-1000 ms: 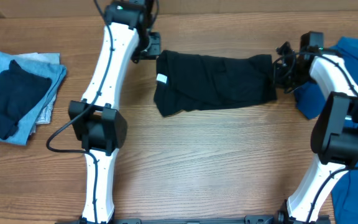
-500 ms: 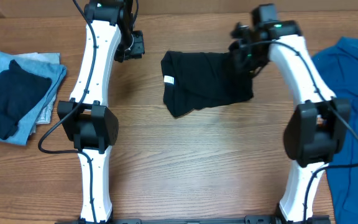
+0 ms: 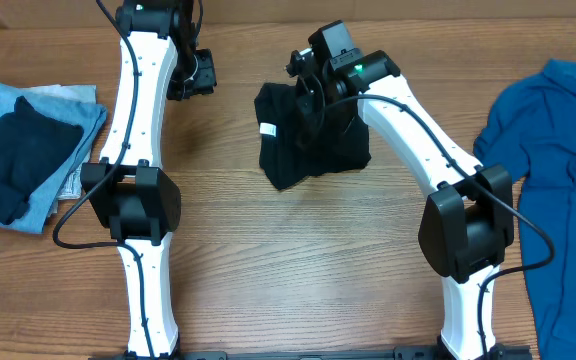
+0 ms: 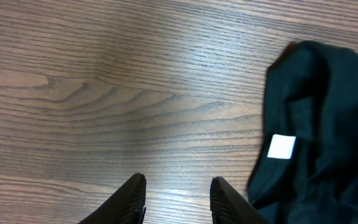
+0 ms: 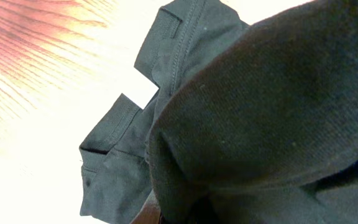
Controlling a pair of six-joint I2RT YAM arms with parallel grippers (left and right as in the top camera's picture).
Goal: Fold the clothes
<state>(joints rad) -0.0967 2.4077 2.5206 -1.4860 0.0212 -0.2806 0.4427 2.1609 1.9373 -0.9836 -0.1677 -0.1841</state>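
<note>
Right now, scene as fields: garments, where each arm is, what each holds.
black shirt: bunched mid-table, right side carried over toward the left, white label showing
blue shirt: spread out at the right edge, partly out of frame
folded stack: far left
left fingers: apart, empty, over bare table left of the black shirt
right fingers: closed on the black shirt's fabric

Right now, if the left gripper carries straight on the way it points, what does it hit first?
Probably bare table: the open left gripper aims at wood, with the black shirt off to one side. Depth is unclear.
</note>
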